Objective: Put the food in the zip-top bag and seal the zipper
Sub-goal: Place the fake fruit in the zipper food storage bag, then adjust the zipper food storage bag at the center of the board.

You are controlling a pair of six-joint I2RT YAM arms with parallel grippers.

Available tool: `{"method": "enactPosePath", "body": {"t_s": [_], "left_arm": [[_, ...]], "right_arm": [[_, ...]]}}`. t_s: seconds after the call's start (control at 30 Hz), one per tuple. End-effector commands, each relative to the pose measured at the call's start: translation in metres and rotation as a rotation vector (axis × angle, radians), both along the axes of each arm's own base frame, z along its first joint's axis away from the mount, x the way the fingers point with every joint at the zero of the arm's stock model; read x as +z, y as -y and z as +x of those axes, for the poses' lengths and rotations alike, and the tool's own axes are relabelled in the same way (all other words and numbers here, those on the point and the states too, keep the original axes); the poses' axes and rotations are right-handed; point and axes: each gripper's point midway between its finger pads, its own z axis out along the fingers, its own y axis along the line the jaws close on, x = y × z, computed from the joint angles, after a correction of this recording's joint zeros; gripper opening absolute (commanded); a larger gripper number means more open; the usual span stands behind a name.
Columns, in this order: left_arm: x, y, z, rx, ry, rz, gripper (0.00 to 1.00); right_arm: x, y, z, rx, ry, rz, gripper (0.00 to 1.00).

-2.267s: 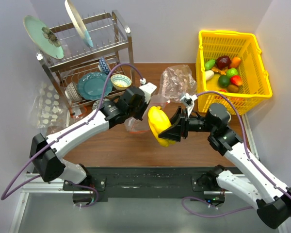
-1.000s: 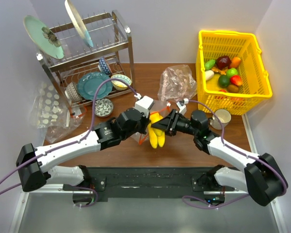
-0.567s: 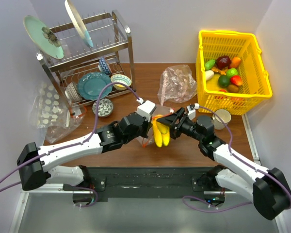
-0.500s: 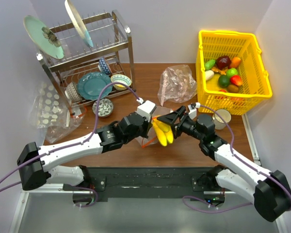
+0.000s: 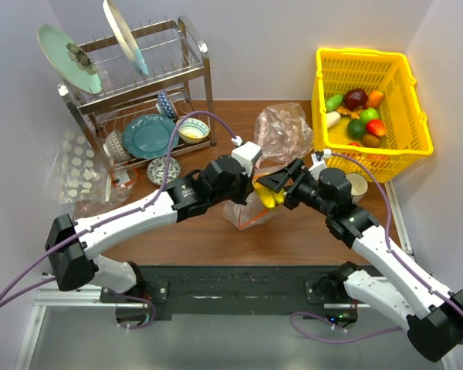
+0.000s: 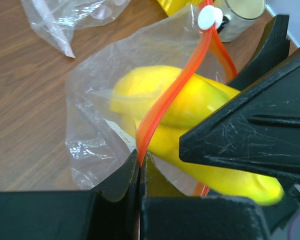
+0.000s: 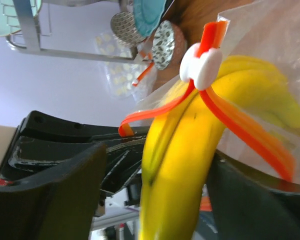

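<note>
Yellow banana (image 7: 190,130) between open fingers of right end effector (image 5: 277,187); left end effector (image 6: 140,166) pinches zipper (image 6: 172,92).

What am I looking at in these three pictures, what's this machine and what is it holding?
These are two robot arms, bolted at the near edge of a wooden table. The wide picture comes from a fixed camera overhead; each close-up comes from a camera on one wrist. The left end effector is pinched shut on the orange zipper strip of a clear bag. The right end effector is open around a yellow toy banana, partly inside that bag. Also in view: a yellow basket of toy food, a dish rack with plates, and another plastic bag.
</note>
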Motion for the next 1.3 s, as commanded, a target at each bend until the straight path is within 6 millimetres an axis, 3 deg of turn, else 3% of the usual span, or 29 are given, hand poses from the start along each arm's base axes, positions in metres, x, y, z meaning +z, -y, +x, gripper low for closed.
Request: {"method": "enactPosePath", "body": {"t_s": [0.0, 0.1, 0.17, 0.23, 0.33, 0.47, 0.6, 0.73, 1.03, 1.23, 1.27], "left_arm": [[0.033, 0.011, -0.004, -0.081, -0.059, -0.112, 0.0], [0.038, 0.006, 0.002, -0.095, -0.086, -0.135, 0.0], [0.043, 0.004, 0.006, -0.097, -0.09, -0.149, 0.0], [0.043, 0.003, 0.007, -0.098, -0.096, -0.146, 0.0], [0.043, 0.001, 0.011, -0.094, -0.101, -0.135, 0.0], [0.036, -0.001, 0.015, -0.078, -0.101, -0.11, 0.0], [0.027, -0.006, 0.02, -0.051, -0.099, -0.076, 0.0], [0.027, -0.007, 0.022, -0.04, -0.09, -0.073, 0.0], [0.032, -0.011, 0.017, -0.056, -0.083, -0.076, 0.0], [0.031, -0.017, 0.01, -0.066, -0.076, -0.075, 0.0], [0.032, -0.018, 0.01, -0.067, -0.069, -0.07, 0.0]], "right_arm": [[0.002, 0.016, 0.004, -0.025, 0.054, -0.161, 0.73], [-0.003, 0.021, 0.005, -0.033, 0.061, -0.213, 0.77], [-0.006, 0.021, 0.005, -0.018, 0.059, -0.235, 0.89], [-0.01, 0.02, 0.004, 0.01, 0.057, -0.27, 0.95], [-0.006, 0.023, 0.003, 0.025, 0.079, -0.317, 0.96], [0.016, 0.036, 0.0, 0.019, 0.185, -0.388, 0.86], [0.015, 0.057, -0.002, -0.008, 0.186, -0.521, 0.82], [-0.001, 0.07, 0.0, -0.021, 0.151, -0.619, 0.79], [-0.033, 0.059, 0.015, 0.011, 0.098, -0.648, 0.63], [-0.046, 0.053, 0.018, 0.046, 0.089, -0.657, 0.35], [-0.044, 0.053, 0.019, 0.044, 0.098, -0.657, 0.24]]}}
